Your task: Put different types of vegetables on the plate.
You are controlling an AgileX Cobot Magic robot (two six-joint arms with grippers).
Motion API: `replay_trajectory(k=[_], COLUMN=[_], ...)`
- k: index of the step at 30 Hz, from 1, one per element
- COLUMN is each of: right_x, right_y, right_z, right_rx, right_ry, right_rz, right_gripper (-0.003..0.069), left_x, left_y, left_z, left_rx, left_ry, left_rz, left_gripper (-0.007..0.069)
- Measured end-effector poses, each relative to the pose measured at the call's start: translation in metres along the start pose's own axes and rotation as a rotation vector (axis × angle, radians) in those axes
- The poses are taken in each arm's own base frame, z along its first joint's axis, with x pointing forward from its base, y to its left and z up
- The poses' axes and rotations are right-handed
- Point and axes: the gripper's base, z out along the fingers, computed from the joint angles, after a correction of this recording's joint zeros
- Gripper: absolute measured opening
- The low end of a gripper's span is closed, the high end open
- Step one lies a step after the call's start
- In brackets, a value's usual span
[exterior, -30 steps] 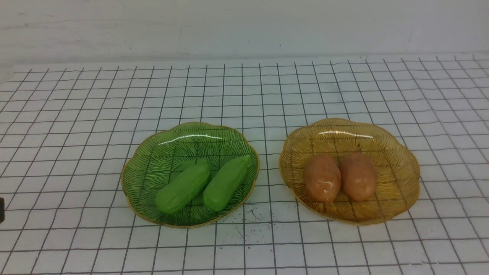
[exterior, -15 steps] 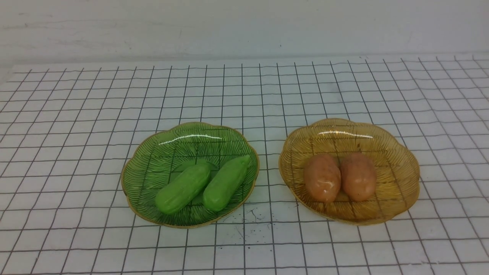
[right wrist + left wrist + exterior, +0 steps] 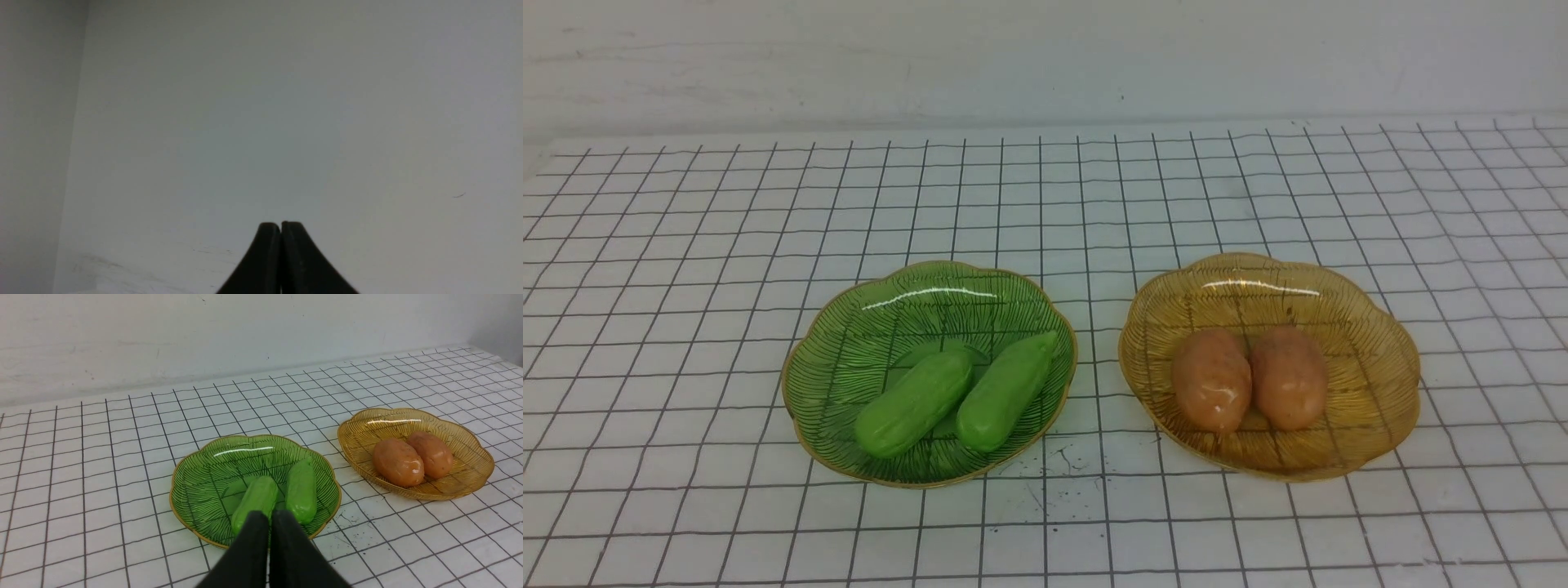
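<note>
1. Currently our left gripper (image 3: 269, 516) has its fingers (image 3: 253, 547) pressed together, holding nothing.
2. Just beyond those fingertips we see the green plate (image 3: 192, 473). Both cucumber-like pieces (image 3: 256, 498) (image 3: 301, 489) lie side by side in it. The fingers do not touch anything.
3. Farther from the fingers, toward the robot's right, the amber plate (image 3: 470, 445) holds the two potato-like lumps (image 3: 397, 462) (image 3: 431, 453), which touch each other.
4. Both plates sit apart on the gridded table (image 3: 686, 245).
5. Our right gripper (image 3: 281, 224) also has its fingers pressed together, empty. Beyond them we see a blank wall (image 3: 286, 102).
</note>
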Motion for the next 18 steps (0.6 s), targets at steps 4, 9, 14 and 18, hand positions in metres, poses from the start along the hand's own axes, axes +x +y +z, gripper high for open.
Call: replay_trajectory(k=[4, 9, 14, 18], right_x=[0.000, 0.000, 0.000, 0.000], right_y=[0.000, 0.000, 0.000, 0.000], right_z=[0.000, 0.000, 0.000, 0.000], right_rx=[0.000, 0.000, 0.000, 0.000], right_ry=[0.000, 0.000, 0.001, 0.001], right_rz=[-0.001, -0.001, -0.001, -0.001], right_gripper=[-0.0015, -0.0015, -0.0015, -0.0015], left_x=[0.000, 0.008, 0.031, 0.073], left_y=[0.000, 0.001, 0.002, 0.008], left_z=[0.000, 0.014, 0.033, 0.059], left_rx=[-0.003, -0.008, -0.052, -0.162], left_ry=[-0.001, -0.032, -0.085, -0.117], left_rz=[0.009, 0.022, 0.026, 0.016], left_gripper=[-0.0008, -0.0008, -0.0008, -0.0008])
